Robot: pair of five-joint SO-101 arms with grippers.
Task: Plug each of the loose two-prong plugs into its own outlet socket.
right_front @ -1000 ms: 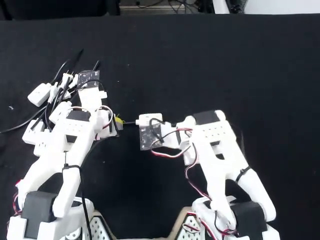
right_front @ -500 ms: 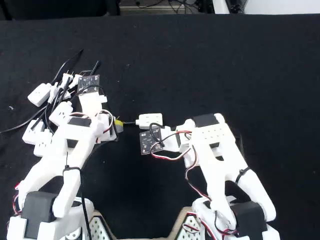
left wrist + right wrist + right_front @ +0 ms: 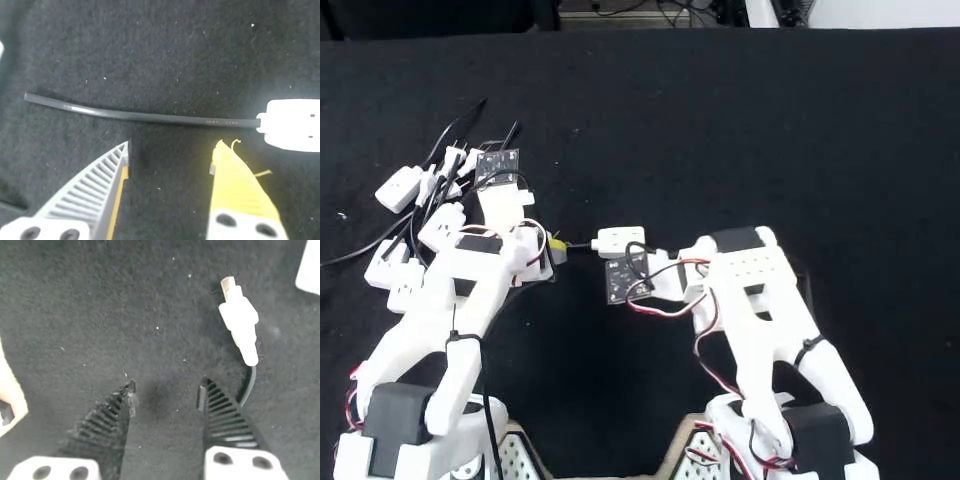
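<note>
The socket lies mid-frame in the high view; left gripper, jaws apart and empty, sits just short of its cable, right gripper, likewise spread, faces the loose plug, probably squaring up to grasp.

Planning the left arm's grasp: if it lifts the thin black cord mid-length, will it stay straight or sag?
Likely sags: the black cord is thin and bows slightly on the cloth. The white block on its end looks heavier, so it would probably drag or dangle. The smooth sheath might slip in the left gripper.
</note>
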